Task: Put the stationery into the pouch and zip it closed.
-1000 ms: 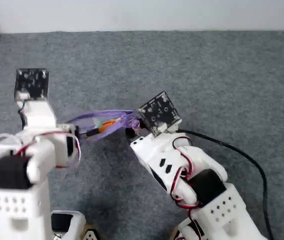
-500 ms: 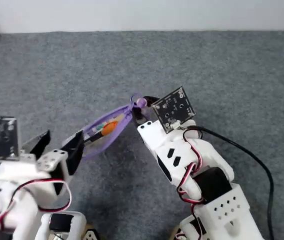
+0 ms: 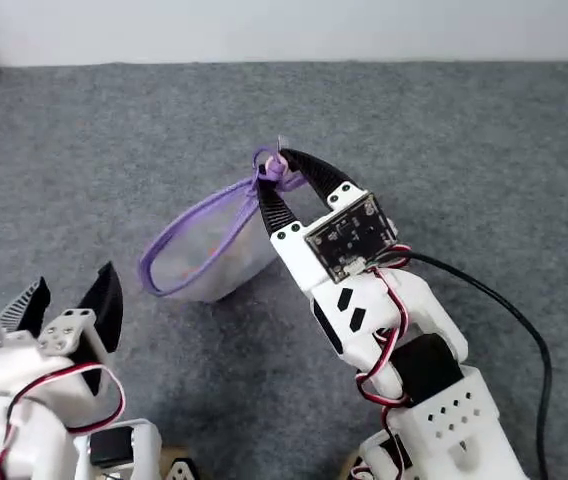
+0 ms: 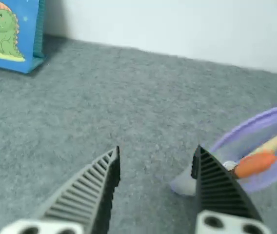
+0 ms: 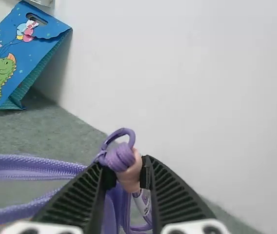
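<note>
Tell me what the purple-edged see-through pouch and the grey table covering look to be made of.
Purple-edged see-through pouch: probably thin soft plastic or fine mesh; its pale wall looks translucent and sags loosely. Its rim looks like woven zipper tape. Grey table covering: likely felt or short-pile carpet, matte, with a fuzzy speckled grain.

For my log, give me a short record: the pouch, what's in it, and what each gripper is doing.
pouch: purple, lifted above the grey mat, mouth looks open, not zipped
stationery: an orange and tan piece inside the pouch
right gripper: shut on the pull loop at the pouch's end
left gripper: open, holding nothing, apart from the pouch
gift bag: blue, by the wall
</note>
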Controlling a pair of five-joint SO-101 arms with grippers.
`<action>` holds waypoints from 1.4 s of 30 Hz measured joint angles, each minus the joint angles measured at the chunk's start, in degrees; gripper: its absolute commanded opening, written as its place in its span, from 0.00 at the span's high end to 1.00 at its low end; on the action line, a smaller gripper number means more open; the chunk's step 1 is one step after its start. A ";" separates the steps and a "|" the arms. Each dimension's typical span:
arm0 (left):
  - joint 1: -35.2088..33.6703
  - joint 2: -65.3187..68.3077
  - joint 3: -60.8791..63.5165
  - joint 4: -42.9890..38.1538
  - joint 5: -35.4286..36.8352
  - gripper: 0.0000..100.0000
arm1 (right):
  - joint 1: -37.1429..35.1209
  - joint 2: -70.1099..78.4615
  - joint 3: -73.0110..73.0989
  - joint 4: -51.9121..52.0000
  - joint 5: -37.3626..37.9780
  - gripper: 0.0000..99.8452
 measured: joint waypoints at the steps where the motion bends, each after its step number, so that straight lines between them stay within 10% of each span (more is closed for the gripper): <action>1: 0.97 0.00 0.62 0.00 0.00 0.77 | 0.00 0.00 0.00 0.00 0.44 0.99; 15: 27.96 0.00 2.02 0.44 0.00 0.92 | 0.00 0.00 0.00 -0.44 4.92 0.99; 42: 23.03 0.70 31.47 -38.42 -1.76 0.91 | 4.40 -1.76 -15.38 37.89 6.42 0.99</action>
